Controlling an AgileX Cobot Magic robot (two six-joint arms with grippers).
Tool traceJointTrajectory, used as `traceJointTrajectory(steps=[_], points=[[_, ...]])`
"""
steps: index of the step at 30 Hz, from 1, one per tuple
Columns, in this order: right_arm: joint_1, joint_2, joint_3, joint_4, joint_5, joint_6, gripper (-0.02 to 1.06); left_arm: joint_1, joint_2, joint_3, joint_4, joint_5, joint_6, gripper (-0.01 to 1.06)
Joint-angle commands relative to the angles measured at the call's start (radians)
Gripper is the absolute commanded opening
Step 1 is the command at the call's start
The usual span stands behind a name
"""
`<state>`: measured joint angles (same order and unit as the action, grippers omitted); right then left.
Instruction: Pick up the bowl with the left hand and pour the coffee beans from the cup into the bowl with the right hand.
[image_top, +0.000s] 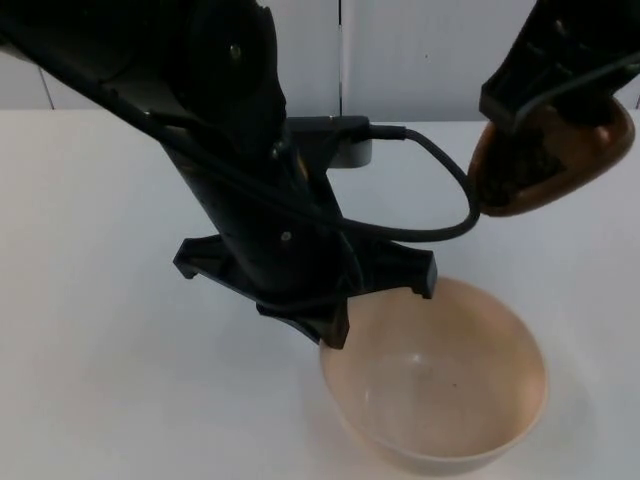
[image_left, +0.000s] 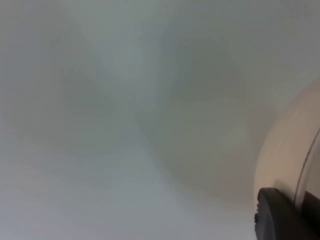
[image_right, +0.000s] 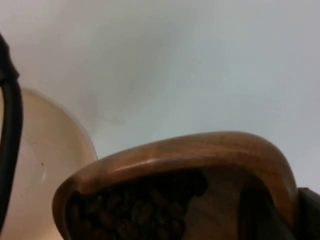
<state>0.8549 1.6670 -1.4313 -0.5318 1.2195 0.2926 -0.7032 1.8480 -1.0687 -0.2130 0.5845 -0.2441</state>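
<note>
The white desk (image_top: 100, 250) runs back to a grey partition wall (image_top: 420, 50). The beige bowl (image_top: 440, 400) sits low over its near edge; whether it touches the surface cannot be told.

White table top (image_top: 90, 300), smooth and matte, runs back to a pale grey partition wall (image_top: 420, 50). A thin vertical seam (image_top: 339, 55) divides the wall into two panels. Soft shadows lie on the table surface; both wrist views look onto the same plain white surface (image_left: 100, 125).
</note>
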Motion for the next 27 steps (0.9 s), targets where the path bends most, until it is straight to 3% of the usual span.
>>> traceJointTrajectory(steps=[1, 19, 22, 27], points=[[0.006, -0.001, -0.007, -0.017, 0.002, -0.016, 0.0, -0.004, -0.013, -0.002, 0.004, -0.014, -0.008, 0.0], [0.006, -0.001, -0.003, -0.072, 0.002, -0.04, 0.0, -0.004, -0.013, -0.002, 0.004, -0.014, -0.008, 0.0], [0.052, -0.001, 0.01, -0.146, 0.002, -0.028, 0.0, -0.004, -0.013, -0.002, 0.004, -0.014, -0.008, 0.0], [0.096, 0.003, 0.037, -0.189, 0.002, -0.016, 0.0, -0.004, -0.013, -0.002, 0.004, -0.014, -0.008, 0.0]])
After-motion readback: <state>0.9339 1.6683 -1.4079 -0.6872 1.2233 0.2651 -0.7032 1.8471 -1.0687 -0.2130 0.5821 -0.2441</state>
